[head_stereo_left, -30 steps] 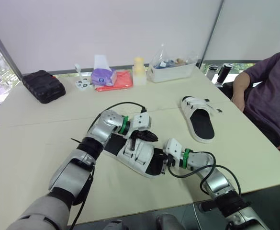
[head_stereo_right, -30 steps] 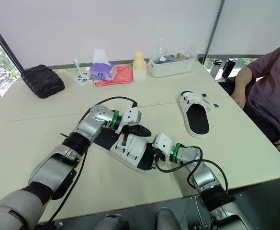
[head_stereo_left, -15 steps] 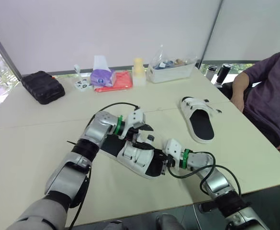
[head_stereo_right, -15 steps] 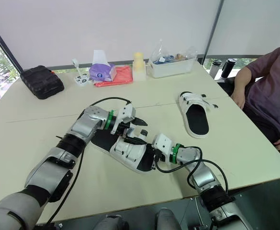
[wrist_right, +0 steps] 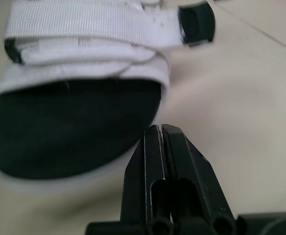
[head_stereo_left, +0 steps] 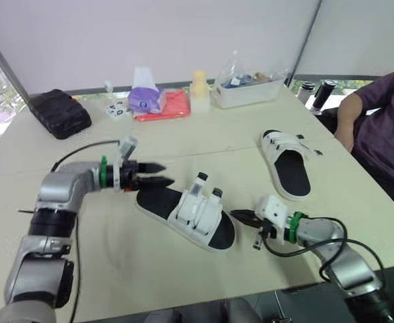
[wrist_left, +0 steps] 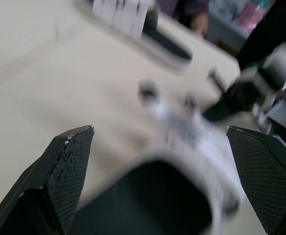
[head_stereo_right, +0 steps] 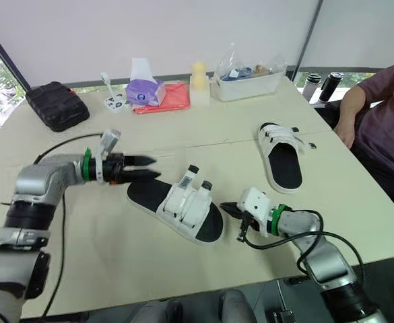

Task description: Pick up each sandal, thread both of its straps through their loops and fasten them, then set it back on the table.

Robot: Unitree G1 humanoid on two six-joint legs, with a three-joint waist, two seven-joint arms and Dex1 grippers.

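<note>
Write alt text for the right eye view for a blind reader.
A white sandal lies on the table between two robot claws, neither holding it: the left claw open, the right claw shut. A second sandal lies farther right.

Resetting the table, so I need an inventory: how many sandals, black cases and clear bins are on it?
Sandals: 2, the near sandal and the far sandal
Black case: 1
Clear bin: 1
Total: 4

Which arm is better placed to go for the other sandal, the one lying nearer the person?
Right. The right gripper, shut, lies on the side of the other sandal; the left gripper sits across the near sandal, farther off.
</note>
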